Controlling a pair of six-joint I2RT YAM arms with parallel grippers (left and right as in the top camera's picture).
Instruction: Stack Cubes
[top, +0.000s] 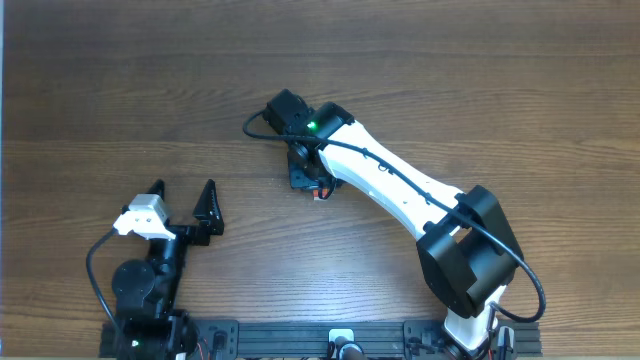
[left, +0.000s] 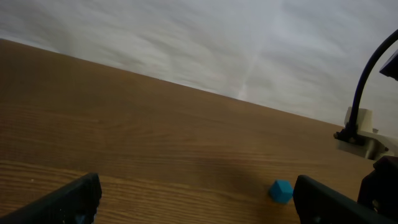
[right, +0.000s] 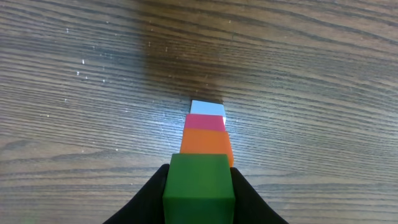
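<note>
**A:** Mid-counter (right: 74, 93), tower going up. What do we have?

**B:** Our right jaws are opening around the green cube (right: 199, 185), one finger to each side. It is squarely over a column of orange cube (right: 207, 143), pink cube (right: 205, 122) and pale blue cube (right: 208, 108) at the base.

**A:** Is it seated?

**B:** We cannot tell whether green touches orange. We judge this to be the placing step. We would part the jaws barely past green's sides. Then we would rise vertically so nothing nudges the column.

**A:** And our other arm?

**B:** Our left jaws gape wide, gripping nothing, raised by that arm's base and well apart from the column. A blue cube (left: 280, 190) lies alone on the counter ahead of them.
</note>
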